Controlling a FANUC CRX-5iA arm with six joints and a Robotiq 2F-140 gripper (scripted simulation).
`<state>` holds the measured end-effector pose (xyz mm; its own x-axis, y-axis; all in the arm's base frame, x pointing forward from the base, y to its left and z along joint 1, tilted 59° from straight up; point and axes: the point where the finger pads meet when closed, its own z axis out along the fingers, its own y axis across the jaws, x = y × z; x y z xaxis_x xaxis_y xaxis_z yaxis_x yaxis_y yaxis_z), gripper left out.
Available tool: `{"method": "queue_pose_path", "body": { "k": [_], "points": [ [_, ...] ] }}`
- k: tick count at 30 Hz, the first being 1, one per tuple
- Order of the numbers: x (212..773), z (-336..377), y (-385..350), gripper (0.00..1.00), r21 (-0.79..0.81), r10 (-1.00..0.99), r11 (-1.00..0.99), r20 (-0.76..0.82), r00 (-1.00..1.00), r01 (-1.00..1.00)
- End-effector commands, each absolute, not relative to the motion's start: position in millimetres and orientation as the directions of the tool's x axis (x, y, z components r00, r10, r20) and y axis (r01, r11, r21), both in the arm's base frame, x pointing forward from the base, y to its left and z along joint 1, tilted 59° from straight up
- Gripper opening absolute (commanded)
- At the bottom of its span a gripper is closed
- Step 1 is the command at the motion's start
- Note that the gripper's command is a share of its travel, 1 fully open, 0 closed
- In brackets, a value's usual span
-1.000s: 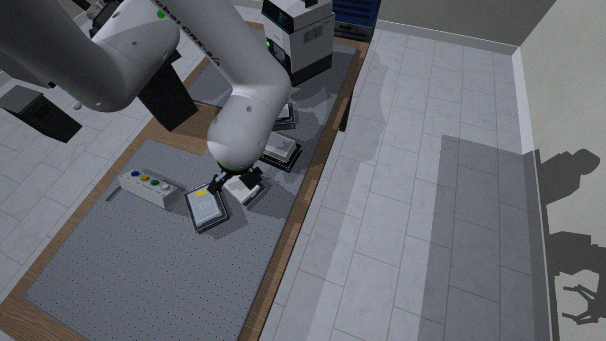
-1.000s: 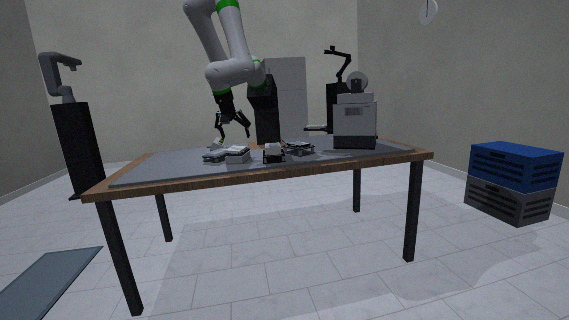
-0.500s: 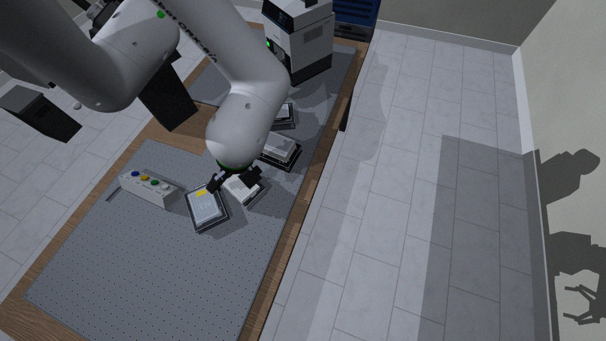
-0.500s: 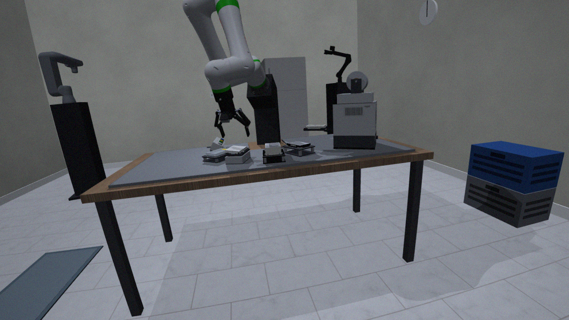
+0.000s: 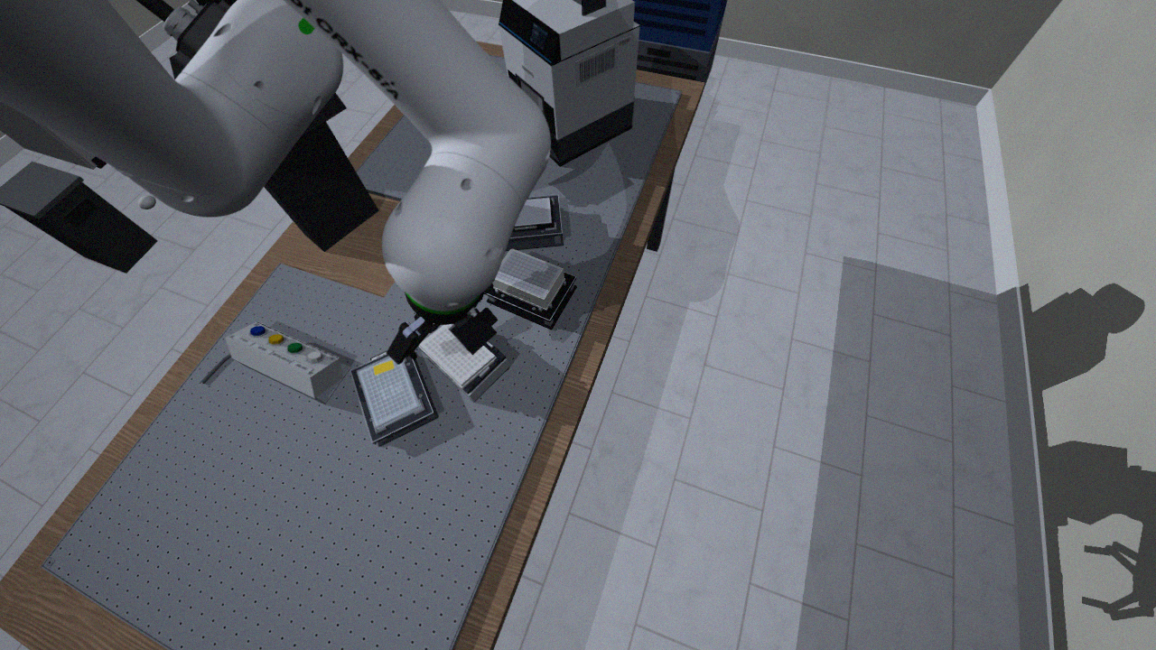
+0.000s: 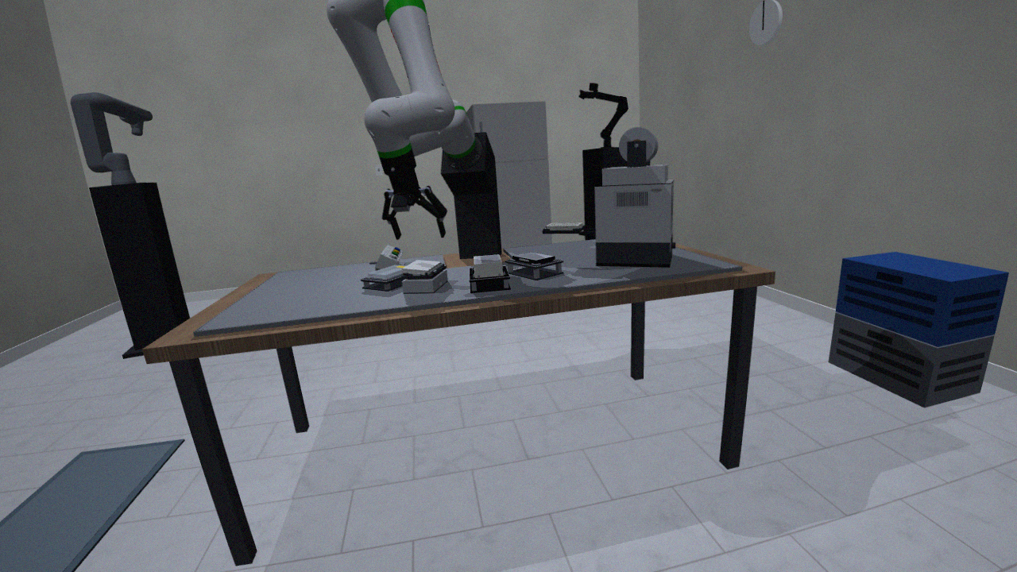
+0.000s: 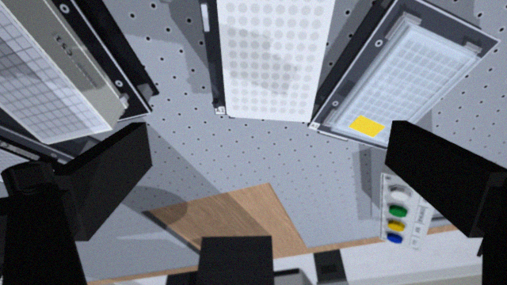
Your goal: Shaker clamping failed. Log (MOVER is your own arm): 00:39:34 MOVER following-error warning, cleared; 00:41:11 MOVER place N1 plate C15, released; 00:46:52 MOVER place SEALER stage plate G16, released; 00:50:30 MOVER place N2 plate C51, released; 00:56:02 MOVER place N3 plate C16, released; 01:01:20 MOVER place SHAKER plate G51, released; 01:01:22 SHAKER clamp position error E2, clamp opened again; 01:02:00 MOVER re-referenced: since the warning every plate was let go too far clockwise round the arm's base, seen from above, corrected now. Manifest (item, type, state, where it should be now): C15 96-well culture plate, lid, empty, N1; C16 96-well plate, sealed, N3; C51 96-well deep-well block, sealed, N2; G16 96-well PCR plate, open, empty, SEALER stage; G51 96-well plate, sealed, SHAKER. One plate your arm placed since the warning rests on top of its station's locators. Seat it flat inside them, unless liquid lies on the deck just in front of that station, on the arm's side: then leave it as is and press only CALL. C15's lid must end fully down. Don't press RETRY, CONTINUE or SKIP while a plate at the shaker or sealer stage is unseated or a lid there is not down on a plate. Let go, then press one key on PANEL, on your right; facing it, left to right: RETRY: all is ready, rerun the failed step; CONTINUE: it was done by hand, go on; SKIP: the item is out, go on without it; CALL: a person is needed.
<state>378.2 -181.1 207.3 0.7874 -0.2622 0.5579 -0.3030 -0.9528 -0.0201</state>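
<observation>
My gripper point(image 5: 440, 335) is open and empty. It hovers well above the deck, over the near ends of two plates; it also shows in the side view point(image 6: 413, 213). A white deep-well block point(image 7: 273, 59) lies straight ahead in the wrist view, skewed over its dark nest, whose frame shows only along the block's left side. A lidded clear plate with a yellow label point(image 7: 404, 79) sits in a nest to its right. A sealed plate on a black base point(image 7: 51, 79) is on the left. The perforated deck in front of the block shows only shadow.
The key panel point(image 5: 283, 356) with blue, yellow, green and white keys stands beside the lidded plate point(image 5: 392, 392). Another plate point(image 5: 533, 214) lies further along. The sealer machine point(image 5: 570, 64) stands at the deck's far end. The arm's black base column point(image 6: 469, 199) is close behind.
</observation>
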Motion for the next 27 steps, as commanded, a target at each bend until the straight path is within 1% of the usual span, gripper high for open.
{"method": "queue_pose_path", "body": {
  "k": [1, 16, 27],
  "points": [
    [373.4, 211.0, -179.7, 1.0, -0.02, -0.262, -0.953, 0.559, 0.787, -0.303],
    [357.8, 218.1, -182.6, 1.0, -0.02, -0.262, -0.953, 0.559, 0.787, -0.303],
    [357.8, 218.1, -182.6, 1.0, -0.02, -0.262, -0.953, 0.559, 0.787, -0.303]
  ]
}}
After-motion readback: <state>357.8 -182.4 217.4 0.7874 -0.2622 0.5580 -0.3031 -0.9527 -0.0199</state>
